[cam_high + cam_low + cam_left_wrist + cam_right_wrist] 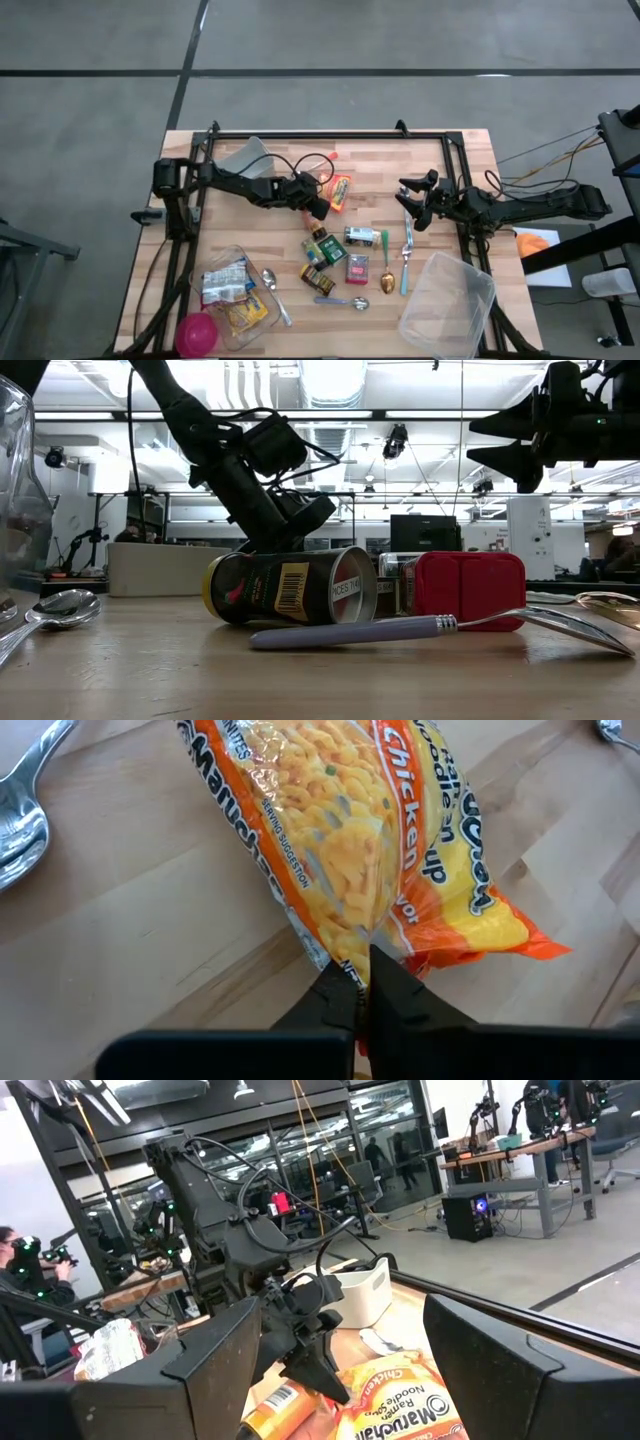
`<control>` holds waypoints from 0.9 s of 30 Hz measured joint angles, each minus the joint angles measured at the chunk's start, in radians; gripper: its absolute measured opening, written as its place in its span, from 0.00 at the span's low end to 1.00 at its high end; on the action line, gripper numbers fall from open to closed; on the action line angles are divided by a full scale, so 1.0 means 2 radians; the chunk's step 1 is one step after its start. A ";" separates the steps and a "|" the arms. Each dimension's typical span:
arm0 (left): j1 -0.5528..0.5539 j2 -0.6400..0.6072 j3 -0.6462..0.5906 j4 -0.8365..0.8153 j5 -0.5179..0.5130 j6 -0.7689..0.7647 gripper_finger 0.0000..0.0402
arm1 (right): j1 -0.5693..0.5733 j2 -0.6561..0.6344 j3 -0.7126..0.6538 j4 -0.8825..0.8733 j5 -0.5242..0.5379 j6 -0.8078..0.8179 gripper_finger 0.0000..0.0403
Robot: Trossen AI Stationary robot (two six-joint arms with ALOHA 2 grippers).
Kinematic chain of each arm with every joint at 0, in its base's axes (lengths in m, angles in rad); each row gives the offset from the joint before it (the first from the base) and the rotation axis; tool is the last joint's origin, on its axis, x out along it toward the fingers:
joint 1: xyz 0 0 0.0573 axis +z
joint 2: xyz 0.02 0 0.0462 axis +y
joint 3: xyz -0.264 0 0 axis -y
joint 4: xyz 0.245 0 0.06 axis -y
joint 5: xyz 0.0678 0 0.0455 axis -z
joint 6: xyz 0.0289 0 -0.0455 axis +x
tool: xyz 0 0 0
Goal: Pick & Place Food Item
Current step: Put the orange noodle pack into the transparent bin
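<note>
An orange and yellow ramen noodle packet (340, 192) lies flat on the wooden table (470, 160), a little beyond its middle. My left gripper (320, 207) reaches slanting down from the table's left and is shut on the packet (340, 850). My right gripper (408, 200) hangs open above the table's right part, holding nothing. In the right wrist view the packet (400, 1390) shows beyond its open fingers. My left gripper pinches the packet's plastic wrapper (372, 952) between its two fingertips, at the edge facing the arm. The fingers come slanting down from the table's left. The wrapper puckers into a ridge at the fingertips, and the packet rests flat on the table.
Two small cans (318, 262), a green tin (333, 251), a red box (357, 268), spoons (386, 270) and a fork (406, 255) lie near the middle. A clear tub with food packets (235, 295) and a pink bowl (197, 333) stand near left, an empty clear tub (448, 305) near right.
</note>
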 joint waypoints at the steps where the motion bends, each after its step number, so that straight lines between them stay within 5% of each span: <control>1: 0.000 0.000 0.000 0.000 0.000 0.002 0.00 | 0.000 0.000 0.000 0.000 0.000 0.000 0.69; 12: 0.000 -0.033 0.001 -0.004 -0.004 0.044 0.00 | 0.000 0.000 0.000 0.000 0.000 0.000 0.69; 27: -0.020 -0.204 0.001 -0.123 -0.034 0.071 0.00 | 0.000 0.000 0.000 0.000 0.000 0.000 0.69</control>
